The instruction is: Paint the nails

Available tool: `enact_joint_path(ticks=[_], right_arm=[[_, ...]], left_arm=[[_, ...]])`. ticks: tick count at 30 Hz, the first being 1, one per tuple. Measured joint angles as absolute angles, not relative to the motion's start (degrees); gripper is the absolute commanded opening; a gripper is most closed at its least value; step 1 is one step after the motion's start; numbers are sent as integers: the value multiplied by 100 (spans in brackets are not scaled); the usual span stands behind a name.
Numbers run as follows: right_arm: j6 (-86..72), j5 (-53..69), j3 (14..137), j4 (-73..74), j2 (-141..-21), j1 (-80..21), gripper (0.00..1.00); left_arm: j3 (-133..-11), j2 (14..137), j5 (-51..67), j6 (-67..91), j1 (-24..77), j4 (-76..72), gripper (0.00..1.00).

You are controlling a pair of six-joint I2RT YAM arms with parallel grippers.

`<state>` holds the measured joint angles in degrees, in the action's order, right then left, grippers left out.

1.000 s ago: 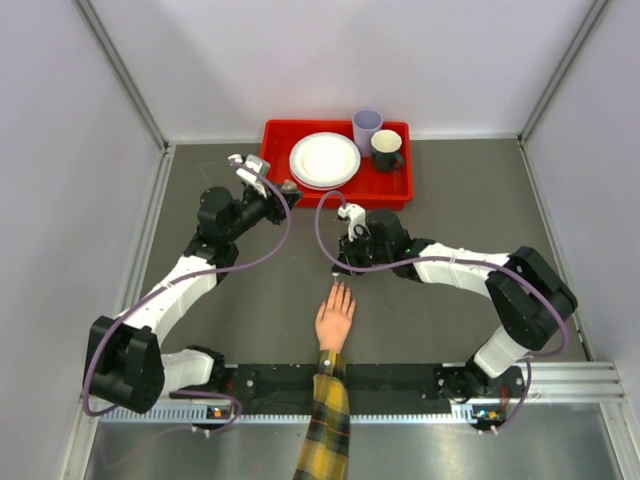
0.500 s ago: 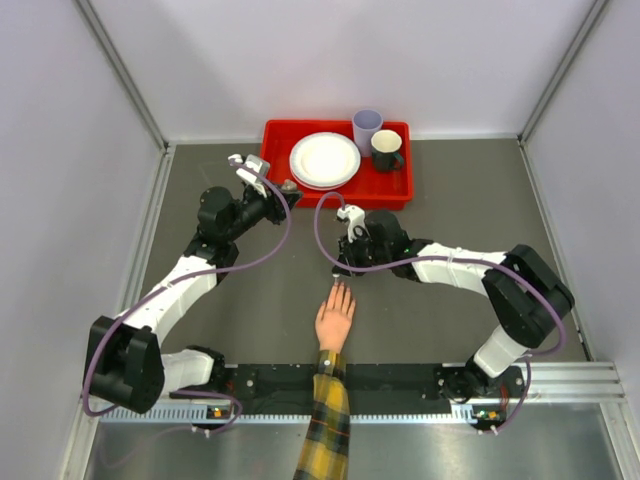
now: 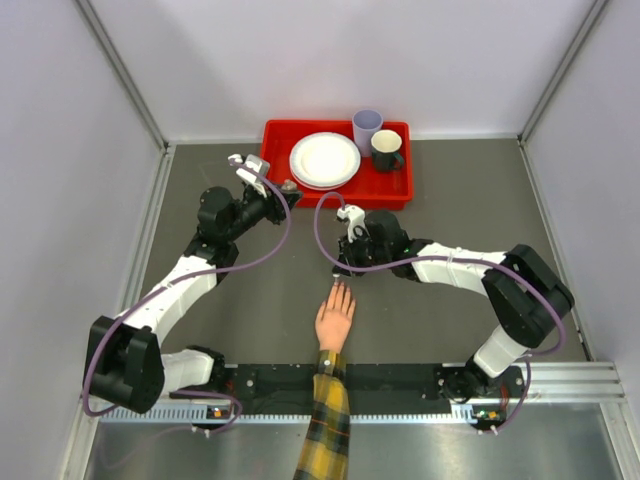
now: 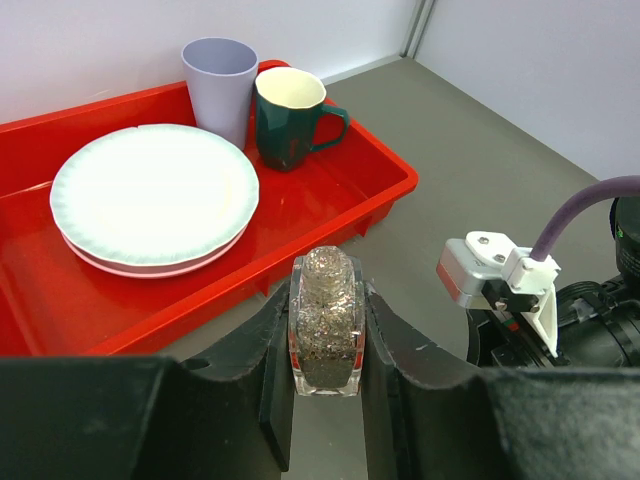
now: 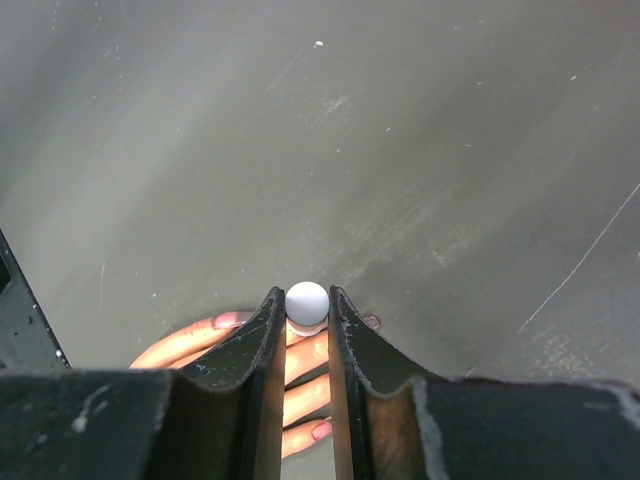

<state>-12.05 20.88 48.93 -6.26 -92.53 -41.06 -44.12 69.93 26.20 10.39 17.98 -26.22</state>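
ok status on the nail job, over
Left gripper shut on glitter bottle, up by red tray. Right gripper shut on white cap, poised over hand, at the nails. Nothing blocking the fingers.

plain little booth setup here. the desk (image 3: 450,200) is a flat dark grey mat, kinda scuffed, and the right wrist view shows fine scratches (image 5: 585,260) and pale specks on it. pale, slightly lilac walls close it in at the back (image 3: 340,60), left (image 3: 60,200) and right (image 3: 600,220), with grey metal strips (image 3: 122,70) running up the corners. a black rail (image 3: 400,378) sits along the near edge and bare silver sheet metal (image 3: 450,450) below that. lighting is soft and even, no hard shadows.
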Motion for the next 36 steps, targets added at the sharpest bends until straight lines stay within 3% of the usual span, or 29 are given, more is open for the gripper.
enact_joint_path(ticks=[36], right_arm=[[-1203, 1955, 4963, -486, -9343, -4101, 0]], left_arm=[[-4412, 7050, 2644, 1059, 1796, -2635, 0]])
